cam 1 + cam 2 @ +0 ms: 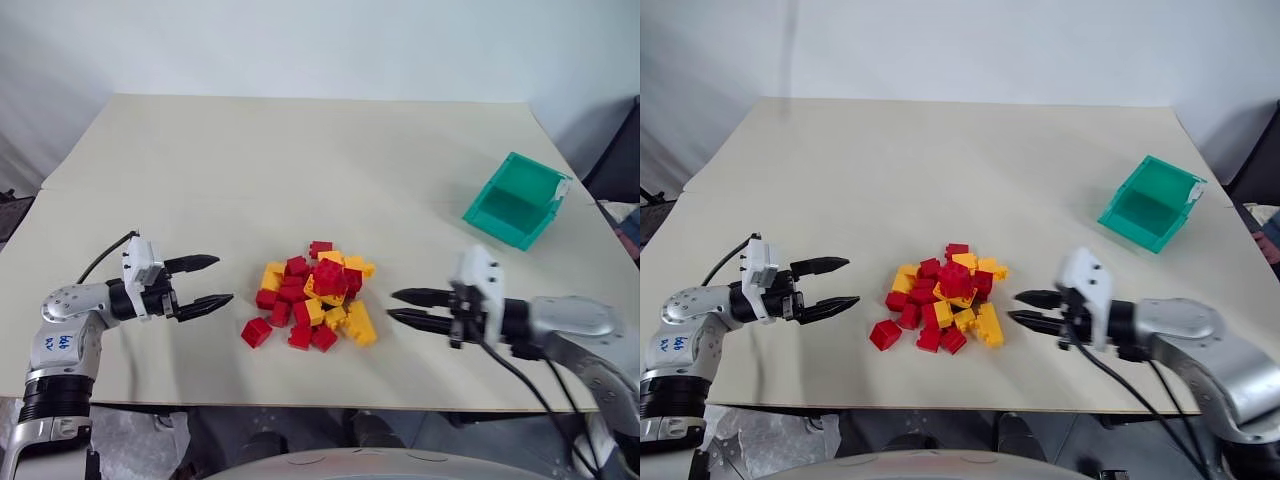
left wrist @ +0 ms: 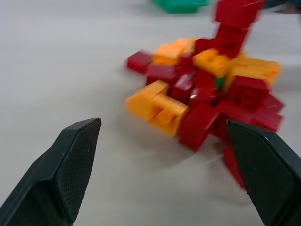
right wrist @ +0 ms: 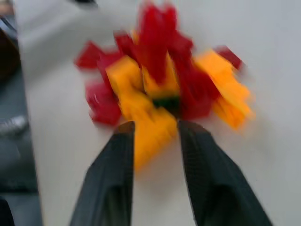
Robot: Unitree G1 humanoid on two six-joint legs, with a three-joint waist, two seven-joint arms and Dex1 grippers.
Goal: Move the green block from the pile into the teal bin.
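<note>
Nothing has been moved yet. The green block is buried in the pile, barely seen. The teal bin stands well apart. The left gripper is held wide, the right gripper narrow, nothing held

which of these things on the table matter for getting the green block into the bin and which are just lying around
Job: green block, buried in the pile; teal bin; right gripper, nearest.
Lying about: table; left gripper, idle.
</note>
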